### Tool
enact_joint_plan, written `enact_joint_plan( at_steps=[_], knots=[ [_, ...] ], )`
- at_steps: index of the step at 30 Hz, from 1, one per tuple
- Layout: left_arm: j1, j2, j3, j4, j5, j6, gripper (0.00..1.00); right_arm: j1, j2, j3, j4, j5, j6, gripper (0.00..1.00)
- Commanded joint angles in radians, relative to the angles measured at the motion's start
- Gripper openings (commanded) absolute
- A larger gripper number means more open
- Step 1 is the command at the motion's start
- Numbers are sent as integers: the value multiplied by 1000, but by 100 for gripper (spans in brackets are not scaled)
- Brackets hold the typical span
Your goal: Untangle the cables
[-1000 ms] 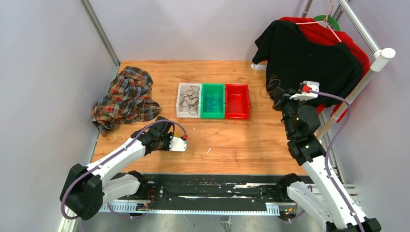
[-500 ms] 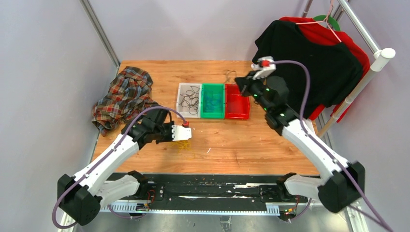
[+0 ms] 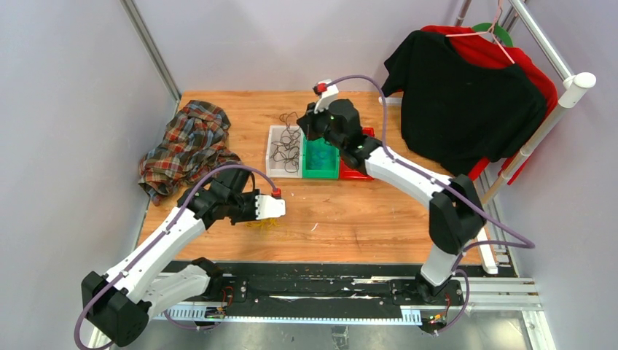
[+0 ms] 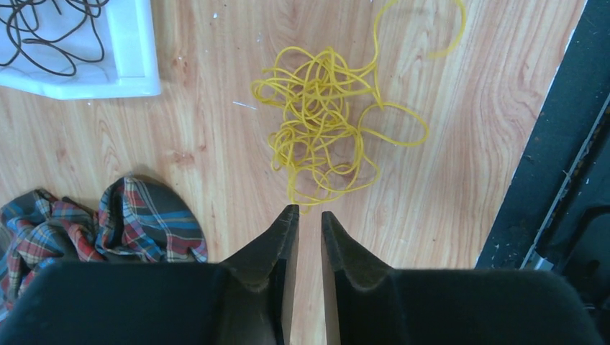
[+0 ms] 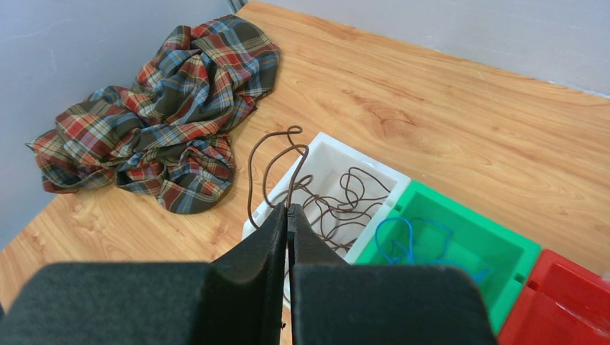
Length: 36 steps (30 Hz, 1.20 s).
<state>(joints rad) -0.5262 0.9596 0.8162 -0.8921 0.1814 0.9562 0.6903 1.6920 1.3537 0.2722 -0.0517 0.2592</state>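
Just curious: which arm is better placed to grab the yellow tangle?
Left: the left gripper hangs beside the yellow tangle, jaws slightly apart, empty; the right gripper is shut on a dark brown cable over the white bin.

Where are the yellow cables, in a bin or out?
Out: the yellow cables lie tangled on the wooden table, outside the white bin.

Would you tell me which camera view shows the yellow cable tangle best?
The left wrist view: the yellow cable tangle lies unobstructed in mid-frame, its loops distinct. The top external view shows only a faint yellow smudge. The right wrist view misses it entirely.
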Motion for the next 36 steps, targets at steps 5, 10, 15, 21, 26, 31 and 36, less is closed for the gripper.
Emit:
enact_joint_plan(
  at_steps=[5, 10, 15, 21, 26, 31, 36],
  knots=[
    [-5, -12, 40, -28, 25, -19, 37, 52, 163, 136, -22, 77, -42, 1],
    [46, 0, 112, -31, 76, -63, 54, 72, 231, 160, -54, 115, -63, 1],
    [190, 76, 220, -32, 157, -113, 66, 80, 284, 196, -94, 126, -71, 1],
    [226, 121, 228, -29, 178, -130, 81, 95, 374, 251, -140, 150, -97, 1],
    [226, 118, 207, 3, 157, -144, 83, 103, 396, 259, -157, 165, -119, 1],
    [226, 120, 202, 8, 151, -143, 84, 104, 378, 248, -157, 174, -131, 16],
    [226, 133, 178, 12, 135, -128, 84, 104, 317, 224, -139, 174, -148, 38]
  ],
)
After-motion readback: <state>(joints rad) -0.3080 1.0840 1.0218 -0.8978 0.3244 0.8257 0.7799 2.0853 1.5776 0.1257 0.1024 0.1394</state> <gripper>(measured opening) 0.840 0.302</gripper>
